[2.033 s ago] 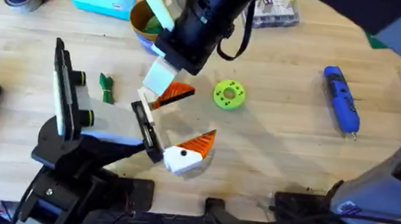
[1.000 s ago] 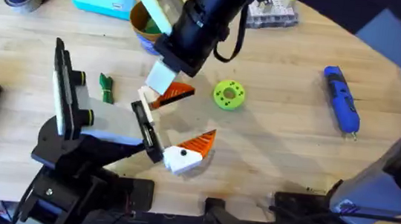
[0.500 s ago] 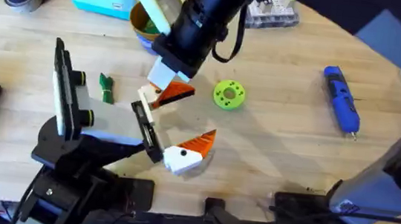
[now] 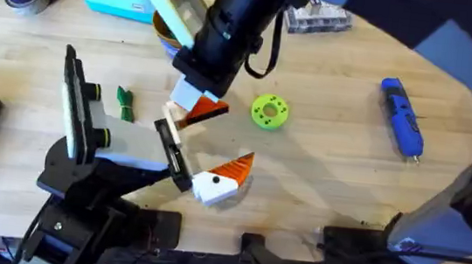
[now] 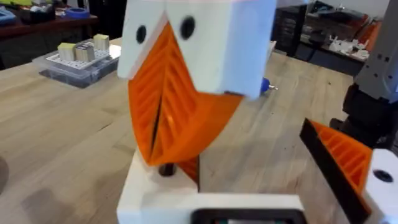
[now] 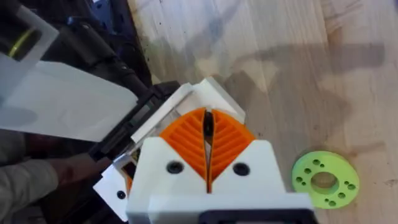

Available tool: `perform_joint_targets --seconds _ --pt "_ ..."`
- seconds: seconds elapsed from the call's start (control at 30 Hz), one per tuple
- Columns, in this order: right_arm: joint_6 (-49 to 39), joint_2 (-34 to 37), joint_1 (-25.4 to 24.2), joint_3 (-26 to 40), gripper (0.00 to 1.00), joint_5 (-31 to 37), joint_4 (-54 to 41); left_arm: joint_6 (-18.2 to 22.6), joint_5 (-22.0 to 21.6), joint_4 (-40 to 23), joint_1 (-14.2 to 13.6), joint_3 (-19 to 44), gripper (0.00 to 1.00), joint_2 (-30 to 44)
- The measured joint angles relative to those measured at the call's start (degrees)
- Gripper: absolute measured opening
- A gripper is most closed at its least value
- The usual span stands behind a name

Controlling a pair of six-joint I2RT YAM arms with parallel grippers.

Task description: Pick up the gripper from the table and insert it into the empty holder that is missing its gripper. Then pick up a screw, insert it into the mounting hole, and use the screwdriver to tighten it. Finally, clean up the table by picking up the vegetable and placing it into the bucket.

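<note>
The gripper [image 4: 208,109] sits at the far end of the black holder bar [image 4: 174,156], held up above the tabletop on the left arm, with the twin piece [image 4: 217,183] at the bar's near end. The right tool [image 4: 193,103] reaches across with its orange pads pinched narrow, seemingly on the screw. The left tool [image 4: 150,154] meets the bar from the left, and its jaws are wide open. I judge this the screw step: next I need to set the screw in the mounting hole before going right for the screwdriver [image 4: 403,116].
</note>
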Motion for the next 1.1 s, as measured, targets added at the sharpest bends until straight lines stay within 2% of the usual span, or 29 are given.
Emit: perform_joint_targets --seconds 0.57,0.83,1.1 --pt "0.1 0.0 4.2 0.0 0.006 7.3 2.2 -1.0 0.1 -0.1 0.0 0.0 0.992 0.0" --pt "1.0 -0.2 6.6 0.2 0.006 12.8 2.0 -1.9 0.2 -0.1 0.0 0.0 0.992 0.1" --pt "1.7 -0.5 7.4 0.2 0.006 14.8 2.1 -1.6 0.1 -0.1 0.0 0.0 0.992 0.1"
